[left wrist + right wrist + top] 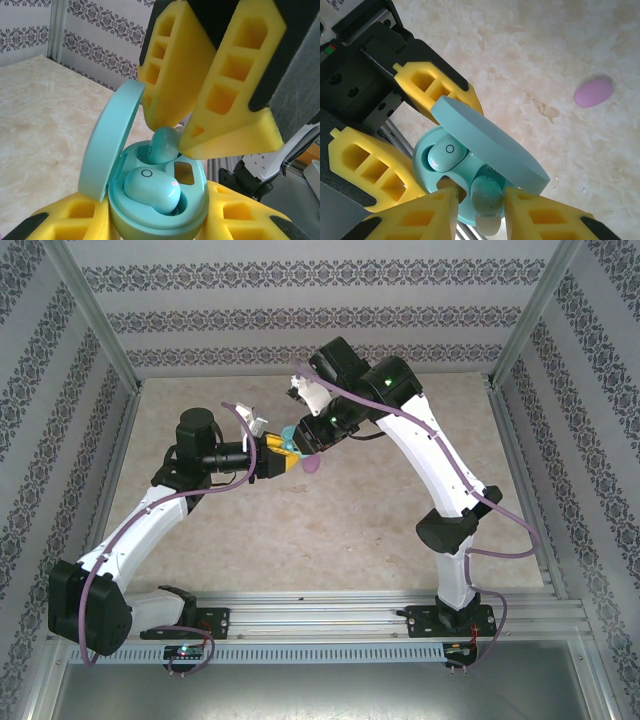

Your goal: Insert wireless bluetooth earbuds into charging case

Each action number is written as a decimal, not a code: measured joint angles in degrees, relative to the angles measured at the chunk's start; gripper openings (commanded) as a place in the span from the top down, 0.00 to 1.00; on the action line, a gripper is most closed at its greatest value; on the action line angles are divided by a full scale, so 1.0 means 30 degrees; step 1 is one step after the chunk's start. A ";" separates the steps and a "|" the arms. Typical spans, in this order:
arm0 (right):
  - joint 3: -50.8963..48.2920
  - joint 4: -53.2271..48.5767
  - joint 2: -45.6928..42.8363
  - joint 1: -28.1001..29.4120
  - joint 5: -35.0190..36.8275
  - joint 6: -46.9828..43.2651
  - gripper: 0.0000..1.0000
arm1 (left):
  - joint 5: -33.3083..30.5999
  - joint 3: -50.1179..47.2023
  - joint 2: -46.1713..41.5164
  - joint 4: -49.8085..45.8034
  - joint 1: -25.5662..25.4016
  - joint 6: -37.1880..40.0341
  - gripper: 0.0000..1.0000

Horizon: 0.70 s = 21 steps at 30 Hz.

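My left gripper (pixel 155 222) is shut on the base of a light blue charging case (pixel 197 200), whose lid (pixel 107 145) stands open. One light blue earbud (pixel 150 190) sits in the case's near slot. A second light blue earbud (pixel 162 145) stands tilted with its lower end in the far slot, and my right gripper (pixel 177 135) is closing on its top. From the right wrist, this earbud (pixel 487 192) lies between that gripper's (pixel 480 200) yellow tips, beside the seated one (pixel 445 155). From above, both grippers meet at the case (pixel 289 439) over the table's middle.
A pink-purple oval thing (pixel 593 92) lies on the marble table, and from above it (pixel 312 465) is just right of the case. Metal frame posts and patterned walls bound the table on three sides. The arms' base rail (pixel 330 620) runs along the near edge.
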 measured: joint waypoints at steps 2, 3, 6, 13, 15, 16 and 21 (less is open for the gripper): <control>0.0000 -0.0087 0.0000 0.0080 0.0073 0.0000 0.70 | 0.0022 0.0000 0.0000 0.0007 0.0000 -0.0007 0.93; 0.0000 -0.0109 0.0000 0.0117 0.0131 -0.0007 0.70 | 0.0058 0.0000 -0.0007 0.0000 0.0000 0.0000 0.93; -0.0007 -0.0131 0.0000 0.0175 0.0233 0.0000 0.72 | 0.0058 0.0000 -0.0007 0.0007 0.0000 0.0000 0.93; -0.0007 -0.0153 0.0000 0.0197 0.0576 0.0007 0.79 | 0.0124 0.0000 -0.0007 0.0000 0.0000 0.0000 0.93; -0.0036 -0.0095 0.0000 0.0204 0.0612 0.0022 0.80 | 0.0109 0.0000 -0.0015 0.0000 0.0000 0.0000 0.93; -0.0160 0.0022 -0.0051 0.0204 0.0648 0.0080 0.80 | 0.0066 0.0000 -0.0015 -0.0007 0.0000 0.0000 0.93; -0.1938 0.1311 -0.1035 0.0204 0.0816 0.0466 0.81 | -0.0036 0.0000 -0.0015 0.0007 0.0000 0.0000 0.93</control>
